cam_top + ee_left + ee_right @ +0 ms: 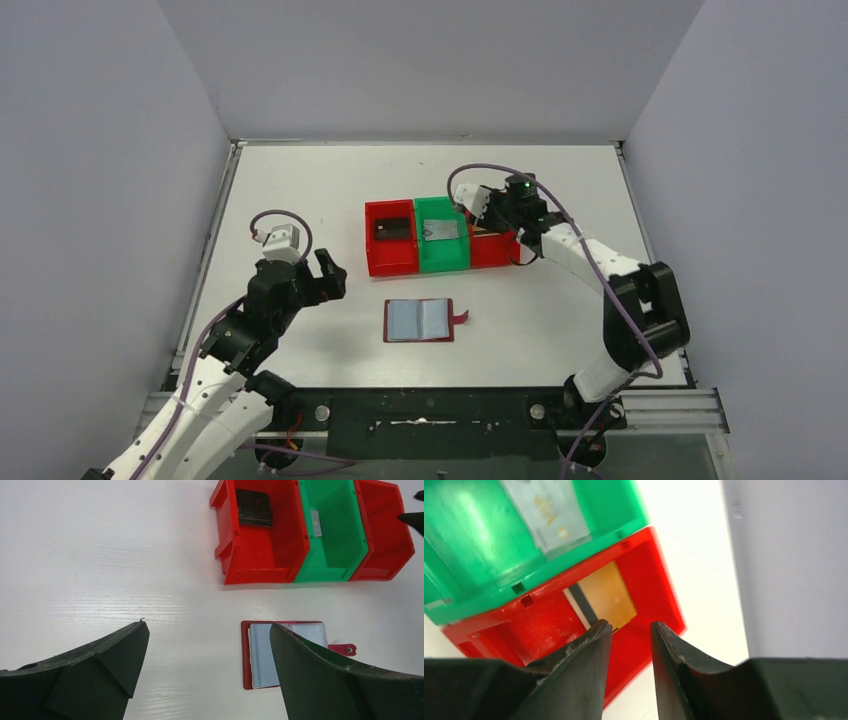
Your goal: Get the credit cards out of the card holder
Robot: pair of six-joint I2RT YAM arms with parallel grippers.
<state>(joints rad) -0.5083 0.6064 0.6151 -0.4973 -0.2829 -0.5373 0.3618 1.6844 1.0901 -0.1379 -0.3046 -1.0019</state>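
Just below the right gripper (630, 627), its jaws narrowly apart and empty, a gold-yellow plastic credit card (608, 594) lies in a bright red plastic bin (659, 587), while the opened dark red leather-like card holder (420, 320), long axis crosswise, lies nearer the wide-open left gripper (207, 625).

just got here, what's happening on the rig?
The right gripper hangs over the right red bin, jaws slightly apart and empty; a gold card lies in the bin below. A silver card is in the green bin, a dark card in the left red bin. The wallet lies open on the table, and the left gripper hovers open left of it.
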